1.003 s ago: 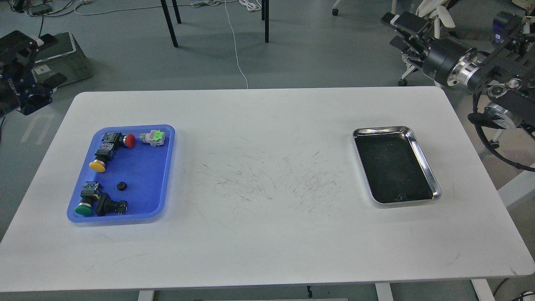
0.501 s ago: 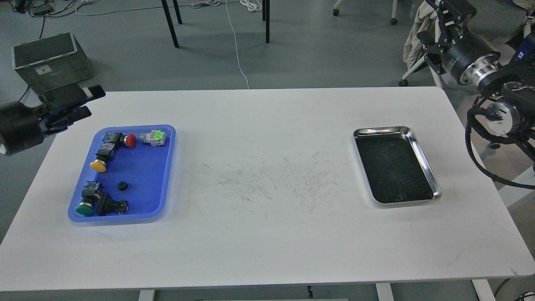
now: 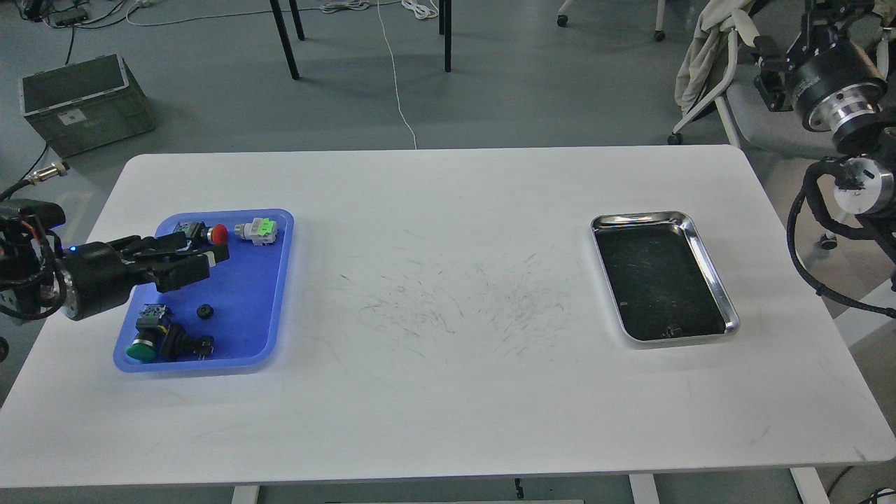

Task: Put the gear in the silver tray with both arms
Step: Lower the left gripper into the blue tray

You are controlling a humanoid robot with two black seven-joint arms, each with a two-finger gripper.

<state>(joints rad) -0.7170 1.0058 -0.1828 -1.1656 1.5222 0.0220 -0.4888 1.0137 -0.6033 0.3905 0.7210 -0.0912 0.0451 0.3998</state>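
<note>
The gear (image 3: 204, 311) is a small black ring lying in the blue plastic tray (image 3: 273, 294) at the left of the table. My left gripper (image 3: 210, 262) reaches in from the left over the blue tray. It hovers open and empty a little behind the gear. The silver tray (image 3: 708, 260) sits at the right of the table with nothing large in it. My right gripper (image 3: 815, 21) is raised off the table's far right corner. It is dark and cut by the top edge, so its fingers cannot be told apart.
The blue tray also holds a red push button (image 3: 217, 234), a grey and green switch (image 3: 257, 230), a green button (image 3: 142, 348) and a black switch body (image 3: 183, 343). A grey crate (image 3: 80, 105) and table legs stand on the floor behind.
My left arm has swung in from beyond the table's left edge to above the blue tray, covering the yellow button. My right arm has lifted up and to the right, away from the table.
</note>
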